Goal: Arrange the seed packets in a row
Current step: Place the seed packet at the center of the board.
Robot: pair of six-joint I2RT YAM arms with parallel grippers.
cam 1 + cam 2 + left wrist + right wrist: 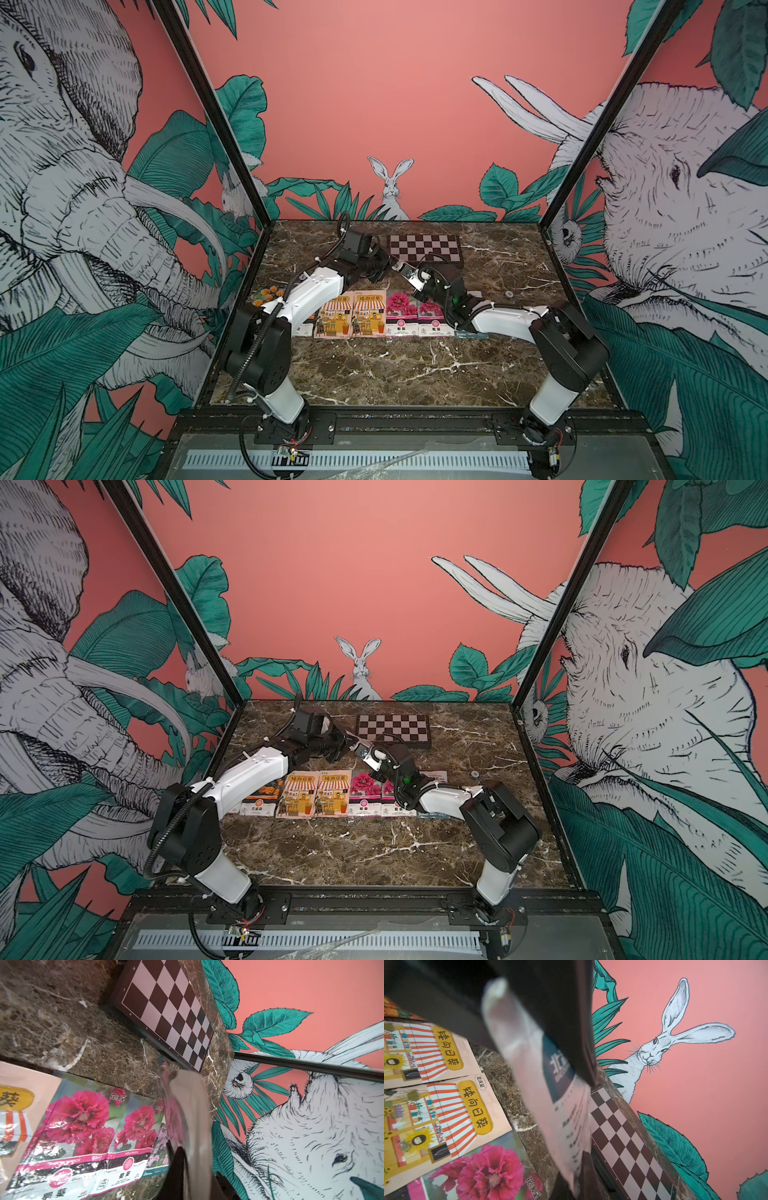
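Seed packets (328, 796) lie flat in a row across the middle of the table (395, 374): marigold pair (266, 296) at the left, partly under the left arm (307, 291), then shop pair (353, 318), then magenta pair (401, 313), side by side. Lilac packet (159, 1147) lies just beside the magenta pair. Raised packet (550, 1084) hangs above the table, in front of the chessboard (424, 249). Right gripper (405, 272) is clamped on it. Left gripper (388, 266) meets the same packet; whether its jaws grip cannot be told

Seed packets (331, 796) in a row, chequered board (392, 726) behind
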